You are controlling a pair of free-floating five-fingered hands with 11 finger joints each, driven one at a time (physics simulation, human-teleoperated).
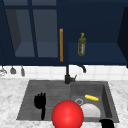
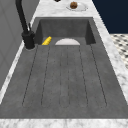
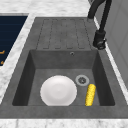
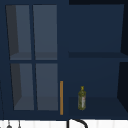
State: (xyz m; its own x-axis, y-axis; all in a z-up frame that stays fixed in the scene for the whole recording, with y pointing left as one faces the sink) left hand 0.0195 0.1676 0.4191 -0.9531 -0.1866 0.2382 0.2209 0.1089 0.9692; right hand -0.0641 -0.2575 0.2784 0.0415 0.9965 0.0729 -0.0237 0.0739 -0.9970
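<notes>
My left hand (image 1: 40, 101) is raised in front of the sink, fingers straight and pointing up, holding nothing. My right hand (image 1: 107, 123) sits at the bottom edge, near the sink's front right corner. A large red ball (image 1: 67, 115) is in front of the sink, between the two hands and touching neither. In the basin (image 3: 37, 65) lie a white plate (image 3: 58, 90) and a yellow corn cob (image 3: 90, 94) beside the drain (image 3: 82, 80). The plate (image 1: 91, 110) and the cob (image 1: 91, 97) are right of the ball.
A black faucet (image 1: 67, 75) stands behind the sink. Above is a dark blue cabinet with a glass door, an orange handle (image 4: 61, 97) and an olive oil bottle (image 4: 82, 98) on an open shelf. A small plate with a brown item (image 2: 73, 5) sits on the marble counter.
</notes>
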